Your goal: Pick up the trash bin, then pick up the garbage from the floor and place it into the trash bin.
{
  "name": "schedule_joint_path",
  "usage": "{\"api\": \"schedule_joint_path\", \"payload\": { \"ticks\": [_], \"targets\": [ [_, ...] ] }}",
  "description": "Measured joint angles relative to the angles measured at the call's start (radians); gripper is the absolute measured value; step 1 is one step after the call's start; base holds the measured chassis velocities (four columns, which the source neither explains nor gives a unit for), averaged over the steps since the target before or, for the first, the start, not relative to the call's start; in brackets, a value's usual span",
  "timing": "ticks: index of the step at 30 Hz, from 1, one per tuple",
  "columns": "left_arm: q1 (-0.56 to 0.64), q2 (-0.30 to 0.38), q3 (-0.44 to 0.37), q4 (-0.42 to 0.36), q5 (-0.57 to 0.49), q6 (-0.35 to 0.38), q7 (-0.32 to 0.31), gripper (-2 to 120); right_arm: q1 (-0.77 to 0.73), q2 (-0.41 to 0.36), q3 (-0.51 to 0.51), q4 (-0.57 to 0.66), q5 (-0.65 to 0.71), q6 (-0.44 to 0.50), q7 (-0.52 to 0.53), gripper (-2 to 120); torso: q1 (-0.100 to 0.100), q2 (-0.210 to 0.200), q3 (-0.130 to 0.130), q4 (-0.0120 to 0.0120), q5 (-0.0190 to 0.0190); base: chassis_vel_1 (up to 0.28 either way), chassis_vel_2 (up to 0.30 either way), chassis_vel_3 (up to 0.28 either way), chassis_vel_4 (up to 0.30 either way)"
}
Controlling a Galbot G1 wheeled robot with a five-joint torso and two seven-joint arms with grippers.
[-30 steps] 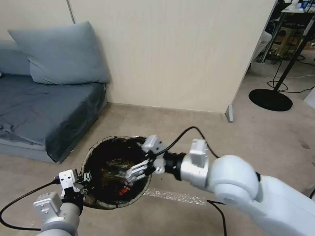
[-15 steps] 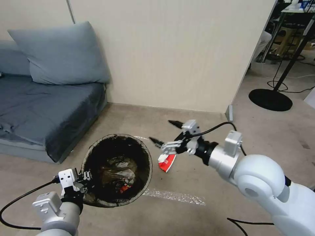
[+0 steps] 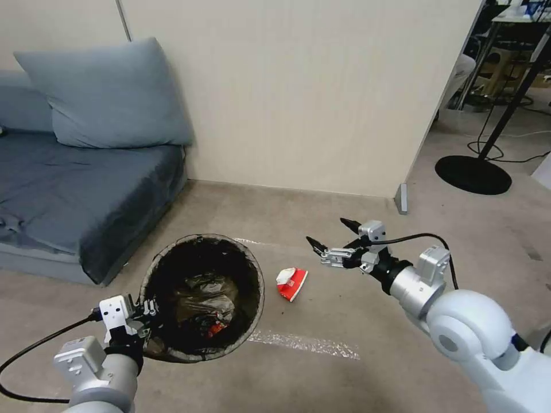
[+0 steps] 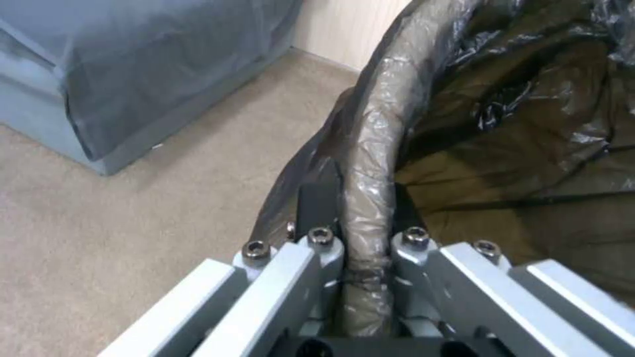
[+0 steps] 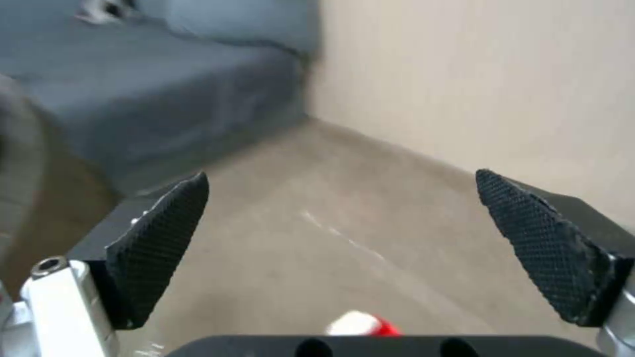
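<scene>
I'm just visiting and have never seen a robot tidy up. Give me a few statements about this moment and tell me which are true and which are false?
1. The left end effector grips the rim of the trash bin. True.
2. The right end effector is carrying a red-and-white carton. False: its fingers are spread wide with nothing between them.
3. A red-and-white carton lies on the floor beside the bin. True.
4. The bin is empty. False: litter, including something red, lies at the bottom of the dark liner.
5. The carton lies on the grey sofa. False: it is on the carpet.
</scene>
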Motion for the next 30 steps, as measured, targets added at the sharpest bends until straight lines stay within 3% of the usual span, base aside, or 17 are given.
{"api": "schedule_joint_path", "payload": {
  "ticks": [9, 13, 28, 30],
  "targets": [
    [0.006, 0.004, -0.004, 0.000, 0.000, -0.002, 0.000, 3, 0.066, 0.082, -0.096, -0.167, -0.055, 0.035, 0.057, 100, 0.000, 0.000, 0.000, 0.0000, -0.0003, 0.000, 0.000, 0.000, 0.000],
    [0.006, 0.003, -0.004, 0.000, 0.000, -0.003, 0.000, 3, 0.134, 0.141, -0.166, -0.280, -0.016, 0.034, 0.137, 100, 0.000, 0.000, 0.000, 0.0001, -0.0002, 0.000, 0.000, 0.000, 0.000],
    [0.013, 0.001, -0.006, 0.000, 0.001, -0.003, 0.001, 3, 0.237, 0.259, -0.239, -0.609, -0.045, 0.080, 0.168, 100, 0.000, 0.000, 0.000, 0.0000, -0.0002, 0.000, 0.000, 0.000, 0.000],
    [0.013, -0.001, -0.006, 0.000, 0.001, -0.004, 0.001, 3, 0.269, 0.289, -0.255, -0.706, -0.054, 0.103, 0.173, 100, 0.000, 0.000, 0.000, 0.0000, -0.0003, 0.000, 0.000, 0.000, 0.000]
  ]
}}
